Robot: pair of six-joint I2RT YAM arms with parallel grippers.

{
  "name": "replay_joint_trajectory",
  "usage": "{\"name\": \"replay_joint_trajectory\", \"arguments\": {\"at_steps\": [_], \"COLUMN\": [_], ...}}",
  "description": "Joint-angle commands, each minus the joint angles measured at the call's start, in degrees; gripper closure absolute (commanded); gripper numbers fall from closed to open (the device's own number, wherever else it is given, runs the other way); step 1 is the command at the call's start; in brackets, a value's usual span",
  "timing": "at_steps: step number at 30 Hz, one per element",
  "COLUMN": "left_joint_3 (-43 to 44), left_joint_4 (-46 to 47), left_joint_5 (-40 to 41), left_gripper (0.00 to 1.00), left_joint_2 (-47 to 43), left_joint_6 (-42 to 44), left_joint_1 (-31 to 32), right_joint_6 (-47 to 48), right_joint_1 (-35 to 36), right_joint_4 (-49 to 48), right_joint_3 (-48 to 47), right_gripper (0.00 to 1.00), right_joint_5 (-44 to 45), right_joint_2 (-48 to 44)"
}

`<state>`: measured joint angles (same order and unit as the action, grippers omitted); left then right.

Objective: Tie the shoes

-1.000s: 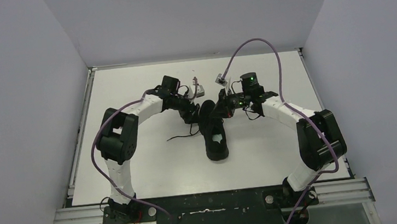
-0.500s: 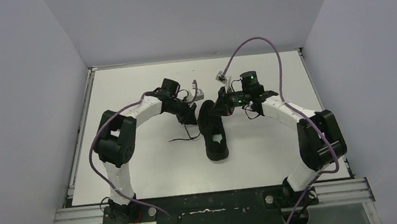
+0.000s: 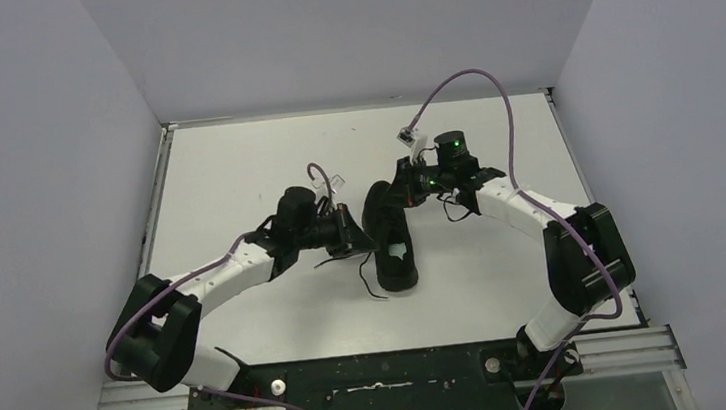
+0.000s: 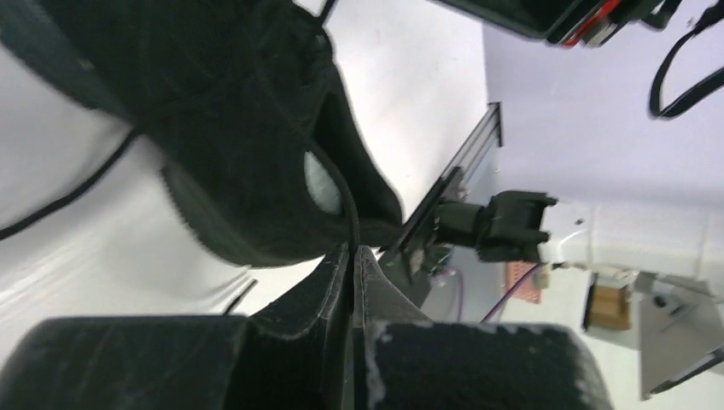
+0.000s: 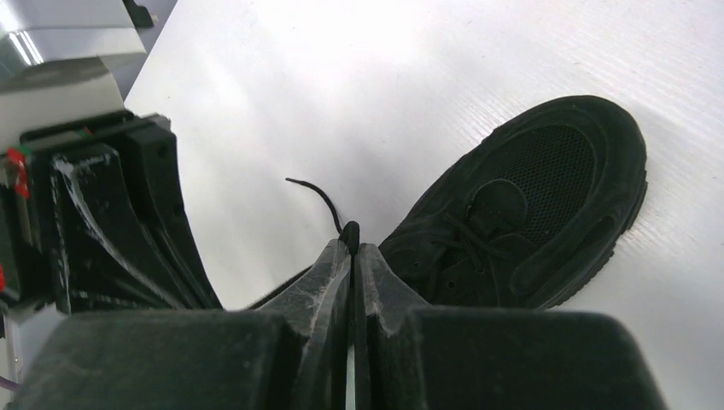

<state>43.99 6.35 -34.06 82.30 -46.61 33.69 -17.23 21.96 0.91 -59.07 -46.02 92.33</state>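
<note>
Between the left gripper [image 4: 352, 254], pinched tight on the left lace [image 4: 353, 227], and the right gripper [image 5: 350, 239], pinching the right lace [image 5: 318, 195], sits the black shoe [image 3: 387, 229], strands seemingly held apart for knotting.

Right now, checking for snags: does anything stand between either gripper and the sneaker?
Nothing visible does. The left gripper is shut on a lace strand at the sneaker's opening; the right gripper is shut on a lace end beside its laced front.
</note>
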Motion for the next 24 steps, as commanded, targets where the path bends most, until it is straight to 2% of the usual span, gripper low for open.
{"name": "replay_joint_trajectory", "arguments": {"at_steps": [1, 4, 6, 8, 13, 15, 19, 21, 24], "left_joint_3": [2.9, 0.8, -1.2, -2.3, -1.6, -0.3, 1.8, 0.7, -0.8], "left_joint_4": [14.2, 21.5, 25.6, 29.5, 36.3, 37.7, 36.1, 37.0, 41.7], "left_joint_5": [8.3, 13.0, 19.1, 26.8, 39.9, 44.8, 48.0, 49.3, 56.4], "left_gripper": [1.00, 1.00, 1.00, 1.00, 1.00, 1.00, 1.00, 1.00, 1.00], "left_joint_2": [0.4, 3.0, 3.5, 4.4, 8.5, 8.6, 8.5, 9.2, 9.6], "left_joint_6": [-18.1, -25.1, -28.6, -30.9, -37.1, -36.4, -34.3, -36.2, -41.8], "left_joint_1": [4.0, 6.3, 9.1, 12.6, 19.4, 21.1, 22.3, 22.6, 25.3], "right_joint_6": [-1.2, -1.0, -1.1, -0.9, -1.3, -1.2, -0.7, 0.4, 2.2], "right_joint_1": [1.0, 0.9, 0.7, 0.7, 0.5, 0.5, 0.4, 0.7, 0.9], "right_joint_4": [-1.3, -1.1, 1.6, 3.2, 3.3, 3.5, 4.6, 6.1, 8.3], "right_joint_3": [-2.6, -3.1, -4.5, -6.0, -7.3, -7.8, -9.7, -10.5, -11.0], "right_gripper": [1.00, 1.00, 1.00, 1.00, 1.00, 1.00, 1.00, 1.00, 1.00], "right_joint_5": [2.5, 3.6, 4.2, 3.9, 3.0, 2.4, 1.1, 0.8, 0.6], "right_joint_2": [-2.8, -2.8, -2.2, -1.8, -1.6, -1.1, 0.7, 0.9, 0.5]}}
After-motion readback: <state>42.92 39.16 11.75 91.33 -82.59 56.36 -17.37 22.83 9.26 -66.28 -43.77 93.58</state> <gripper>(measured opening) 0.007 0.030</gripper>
